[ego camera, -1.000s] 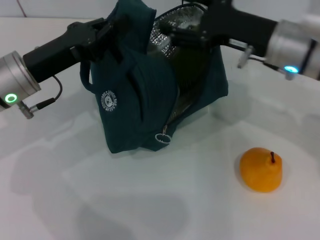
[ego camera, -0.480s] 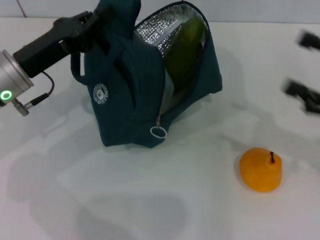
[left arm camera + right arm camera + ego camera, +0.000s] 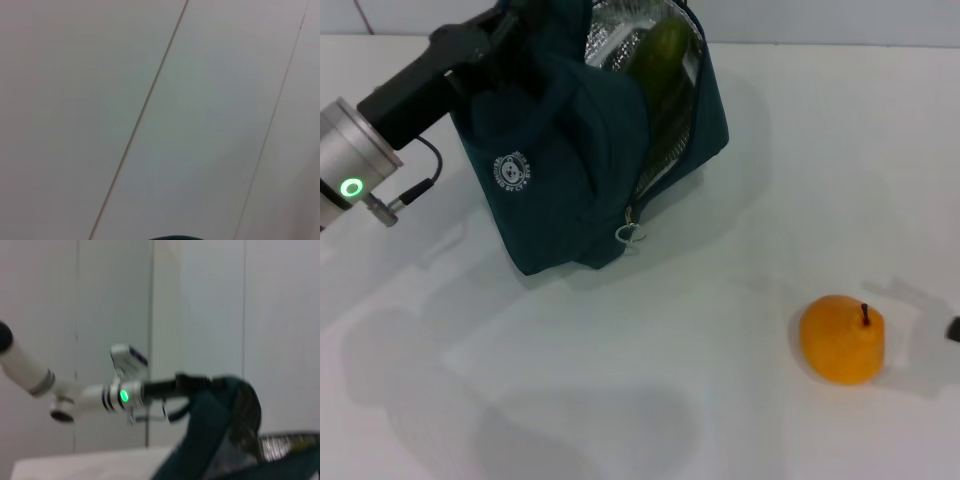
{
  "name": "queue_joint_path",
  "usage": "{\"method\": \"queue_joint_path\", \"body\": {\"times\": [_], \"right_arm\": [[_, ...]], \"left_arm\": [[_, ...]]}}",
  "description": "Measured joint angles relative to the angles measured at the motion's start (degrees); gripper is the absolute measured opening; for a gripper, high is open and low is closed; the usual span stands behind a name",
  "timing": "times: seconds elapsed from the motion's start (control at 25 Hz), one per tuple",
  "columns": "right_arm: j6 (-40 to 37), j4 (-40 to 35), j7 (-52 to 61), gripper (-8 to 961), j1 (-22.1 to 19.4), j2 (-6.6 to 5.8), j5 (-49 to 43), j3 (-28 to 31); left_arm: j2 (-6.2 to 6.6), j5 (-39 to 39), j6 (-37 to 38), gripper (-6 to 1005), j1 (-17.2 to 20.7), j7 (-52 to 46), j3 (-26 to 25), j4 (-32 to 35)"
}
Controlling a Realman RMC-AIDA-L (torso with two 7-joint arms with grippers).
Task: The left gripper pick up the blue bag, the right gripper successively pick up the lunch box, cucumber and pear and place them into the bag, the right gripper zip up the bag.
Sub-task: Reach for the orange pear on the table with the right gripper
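Shifted left, blue bag (image 3: 570,170); pear (image 3: 841,338) on white table (image 3: 670,400).

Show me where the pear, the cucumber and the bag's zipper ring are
pear (image 3: 841,340), head view, middle of its orange body.
cucumber (image 3: 660,50), head view, upper end showing in the blue bag's (image 3: 550,190) mouth.
zipper ring (image 3: 629,234), head view, the ring itself.

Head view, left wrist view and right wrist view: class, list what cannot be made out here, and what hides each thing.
- Lunch box: not visible; the blue bag's fabric would hide it if inside.
- Cucumber: lower part hidden in the bag, head view.
- Left end effector: fingers buried in bag fabric, head view.
- Right end effector: only a dark sliver at the head view's edge.
- Left wrist view: only wall, with a dark sliver at one edge.
- Pear: underside hidden.
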Motion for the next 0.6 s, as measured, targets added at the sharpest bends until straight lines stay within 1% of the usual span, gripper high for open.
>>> {"method": "queue_joint_path", "body": {"times": [0.04,0.08,0.2,0.36,0.48,0.6], "right_arm": [[2.3,0.1,-0.2,860,0.5,0.84,-2.1,-0.2],[2.3,0.1,-0.2,859,0.5,0.84,-2.1,-0.2],[4.6,0.6,0.0,858,2.3,2.07,-6.0,-0.4],[6.2,2.0,0.1,856,5.0,3.16,-8.8,-0.5],[7.0,2.4,0.5,855,6.4,3.51,-10.3,-0.8],[8.2,2.4,1.9,853,7.1,3.58,-10.8,-1.0]], "left_arm": [[-0.01,0.1,0.0,44,-0.2,0.2,0.0,-0.3],[-0.01,0.1,0.0,44,-0.2,0.2,0.0,-0.3],[-0.02,0.2,0.0,44,-0.3,1.0,0.1,-0.6],[-0.04,0.2,0.0,44,-0.3,1.5,0.1,-0.9],[-0.04,0.2,0.0,44,-0.3,1.5,0.2,-0.9],[-0.04,0.3,0.0,44,-0.3,1.5,0.6,-0.9]]}}
